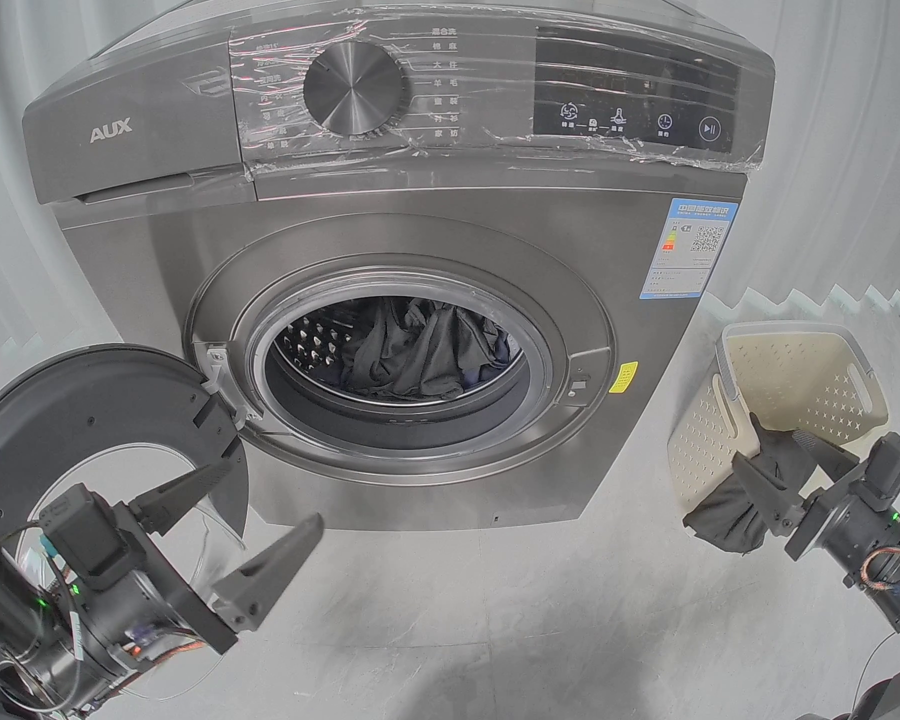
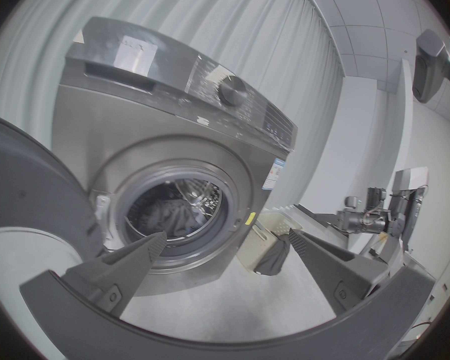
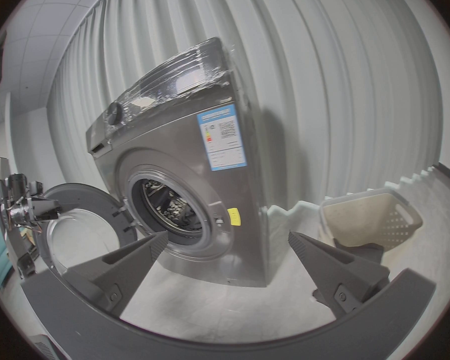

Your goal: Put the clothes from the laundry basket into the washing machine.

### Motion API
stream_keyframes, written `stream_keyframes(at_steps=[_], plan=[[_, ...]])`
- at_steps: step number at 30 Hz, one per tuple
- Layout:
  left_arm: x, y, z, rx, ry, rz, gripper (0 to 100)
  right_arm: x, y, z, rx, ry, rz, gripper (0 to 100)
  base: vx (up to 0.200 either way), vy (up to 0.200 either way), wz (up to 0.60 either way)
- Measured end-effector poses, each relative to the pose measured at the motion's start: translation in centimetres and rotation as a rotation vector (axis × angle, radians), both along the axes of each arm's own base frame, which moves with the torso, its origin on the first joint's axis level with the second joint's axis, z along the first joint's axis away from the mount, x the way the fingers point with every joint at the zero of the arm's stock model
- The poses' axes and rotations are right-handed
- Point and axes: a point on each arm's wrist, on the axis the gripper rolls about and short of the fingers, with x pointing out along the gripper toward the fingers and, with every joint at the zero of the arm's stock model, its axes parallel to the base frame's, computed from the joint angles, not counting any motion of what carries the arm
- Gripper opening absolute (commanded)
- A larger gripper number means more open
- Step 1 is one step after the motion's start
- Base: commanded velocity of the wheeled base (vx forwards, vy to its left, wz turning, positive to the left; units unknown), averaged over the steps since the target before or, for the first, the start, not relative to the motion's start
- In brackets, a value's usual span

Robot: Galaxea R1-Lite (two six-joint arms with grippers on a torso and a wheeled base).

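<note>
One dark piece of clothing [image 1: 735,524] hangs out of the laundry basket [image 1: 805,334] and down onto the floor [image 1: 530,612]. It is the only piece to be seen there. The basket stands upright (its open mouth shows) and sits just to the right of the washing machine [image 1: 450,212]. Other dark clothes [image 1: 420,350] are already in the drum. The round door [image 1: 80,402] is swung wide open on the left. The right gripper [image 3: 227,237] is close by the basket, near the dark piece, with its two fingers spread wide and nothing between them. The left gripper [image 1: 276,492] sits low in front of the open door, its fingers spread too and holding nothing. So the job looks mostly done, and the step in hand seems to be picking up this last piece. Next, the right gripper would need to go down onto the cloth and pinch a good fold. Then it would lift the piece free of the basket rim and carry it left into the drum without snagging.
</note>
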Motion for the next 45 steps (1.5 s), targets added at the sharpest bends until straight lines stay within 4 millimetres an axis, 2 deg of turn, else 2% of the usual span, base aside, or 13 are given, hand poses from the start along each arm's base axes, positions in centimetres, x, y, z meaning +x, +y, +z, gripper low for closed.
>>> stream_keyframes(at_steps=[6, 10, 18, 23, 29, 33, 37, 45], plan=[[-0.8, 2.8, 0.1, 0.031, 0.003, 0.105, 100, -1.3, -1.9, -0.5, -0.082, 0.078, -0.07, 100, -0.2, 0.0, 0.0], [-2.1, 4.4, -0.3, 0.076, 0.047, 0.145, 100, -2.7, -3.0, -1.0, -0.12, 0.132, -0.102, 100, 0.0, 0.0, 0.0], [-5.6, 7.5, -1.7, 0.129, 0.11, 0.22, 100, -6.2, -5.5, -1.3, -0.141, 0.142, -0.201, 100, -0.15, 0.0, 0.0], [-7.3, 9.0, -2.3, 0.111, 0.097, 0.319, 100, -8.9, -6.7, -2.3, -0.148, 0.149, -0.277, 100, 0.0, 0.0, 0.0], [-9.1, 10.0, -3.1, 0.093, 0.076, 0.406, 100, -12.1, -7.6, -4.1, -0.144, 0.145, -0.343, 100, 0.0, -0.167, 0.0], [-10.7, 10.5, -4.7, 0.123, 0.094, 0.469, 100, -13.7, -7.7, -5.0, -0.12, 0.092, -0.394, 100, 0.0, -0.2, 0.0], [-11.7, 10.6, -5.9, 0.134, 0.115, 0.51, 100, -14.5, -7.6, -5.5, -0.107, 0.039, -0.402, 100, 0.0, -0.2, 0.0], [-12.7, 10.4, -6.3, 0.128, 0.035, 0.571, 100, -15.2, -7.5, -5.8, -0.121, -0.028, -0.409, 100, 0.0, -0.2, 0.0]])
